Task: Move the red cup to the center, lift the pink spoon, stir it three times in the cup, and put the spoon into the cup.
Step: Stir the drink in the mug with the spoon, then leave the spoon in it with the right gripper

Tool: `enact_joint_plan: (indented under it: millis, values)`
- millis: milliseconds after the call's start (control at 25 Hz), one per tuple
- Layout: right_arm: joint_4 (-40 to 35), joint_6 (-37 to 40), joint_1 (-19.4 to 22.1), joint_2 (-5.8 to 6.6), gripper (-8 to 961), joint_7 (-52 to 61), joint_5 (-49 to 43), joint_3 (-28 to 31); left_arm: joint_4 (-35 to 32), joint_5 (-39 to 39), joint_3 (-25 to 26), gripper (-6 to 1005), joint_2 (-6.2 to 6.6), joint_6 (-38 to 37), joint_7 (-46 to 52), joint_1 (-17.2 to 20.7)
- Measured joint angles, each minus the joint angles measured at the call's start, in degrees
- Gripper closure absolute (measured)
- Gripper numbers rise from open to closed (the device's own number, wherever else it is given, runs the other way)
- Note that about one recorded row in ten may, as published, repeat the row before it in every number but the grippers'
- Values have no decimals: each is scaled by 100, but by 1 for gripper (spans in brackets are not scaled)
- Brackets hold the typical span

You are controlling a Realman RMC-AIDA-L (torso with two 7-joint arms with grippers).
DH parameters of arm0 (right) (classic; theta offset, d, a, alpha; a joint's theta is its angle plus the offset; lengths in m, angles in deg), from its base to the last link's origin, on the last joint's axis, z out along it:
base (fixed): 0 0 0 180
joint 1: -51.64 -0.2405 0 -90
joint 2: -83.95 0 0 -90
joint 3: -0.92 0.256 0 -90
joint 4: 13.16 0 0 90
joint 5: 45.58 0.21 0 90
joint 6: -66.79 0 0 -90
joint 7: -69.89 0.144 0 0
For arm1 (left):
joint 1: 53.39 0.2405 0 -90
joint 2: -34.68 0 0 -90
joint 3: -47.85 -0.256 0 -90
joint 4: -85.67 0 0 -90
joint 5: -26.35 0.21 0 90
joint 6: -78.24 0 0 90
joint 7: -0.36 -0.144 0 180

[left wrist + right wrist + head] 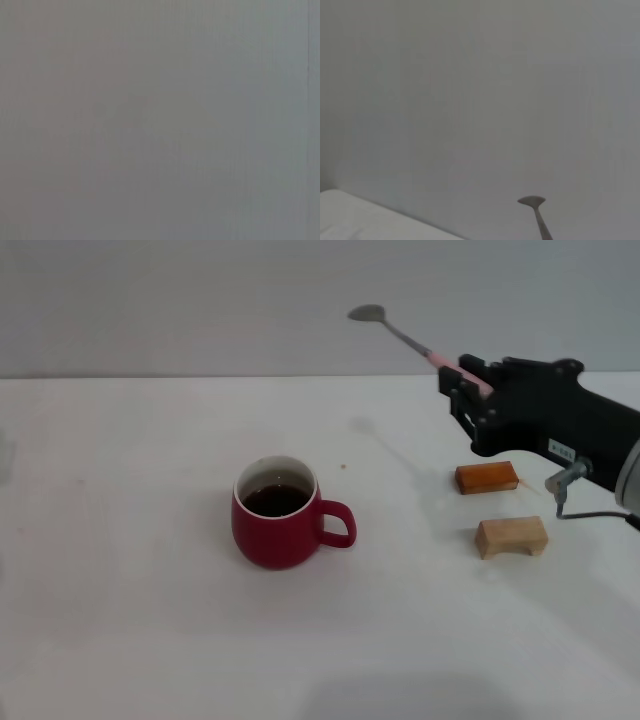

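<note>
The red cup (277,512) stands near the middle of the white table, dark liquid inside, its loop handle pointing right. My right gripper (470,385) hovers high at the right, shut on the pale pink handle of the pink spoon (400,335). The spoon's grey bowl sticks up and to the left, well above and to the right of the cup. In the right wrist view only the spoon's metal bowl and stem (535,210) and a corner of the table show against the wall. My left gripper is out of view; its wrist view shows only blank grey.
An orange-brown wooden block (487,477) and a tan wooden block (511,536) lie on the table (150,620) right of the cup, below my right arm. The table's far edge meets a grey wall.
</note>
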Motion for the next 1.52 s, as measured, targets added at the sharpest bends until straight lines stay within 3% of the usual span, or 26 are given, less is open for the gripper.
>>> enact_joint_plan:
  millis: [200, 280, 400, 440, 560, 640, 920, 1040, 1360, 1520]
  values:
    - [501, -947, -353, -1, 792, 619, -513, 400, 8, -1, -4, 155, -7, 10, 2, -10]
    - [818, -1686, -704, -1, 792, 1057, -729, 726, 18, 1, -14, 155, -11, 12, 3, -17]
    - [871, -1858, -785, -1, 792, 1139, -750, 795, 21, 1, -18, 155, -16, 12, 3, -17]
    - [927, -2288, -1025, 2, 792, 1334, -769, 1016, 23, 1, -21, 155, -17, 15, 3, -20]
    - [935, -2674, -1283, 1, 792, 1527, -767, 1244, 24, 1, -22, 155, -18, 20, 4, -24]
    - [937, -3225, -1690, 6, 792, 1792, -771, 1548, 21, 1, -18, 155, -18, 25, 9, -32]
    - [929, -4027, -2315, 5, 792, 2168, -873, 1975, -4, -4, -16, 155, -18, 37, 12, -58]
    - [922, -4558, -2794, 10, 792, 2392, -1110, 2210, 3, -7, -22, 155, -18, 38, 12, -66]
    - [795, -5479, -3674, 12, 791, 2701, -1486, 2459, 5, -6, -25, 155, -19, 39, 12, -99]
    - [387, -5816, -4176, 21, 791, 2785, -1589, 2518, 10, -5, -25, 155, -23, 45, 12, -106]
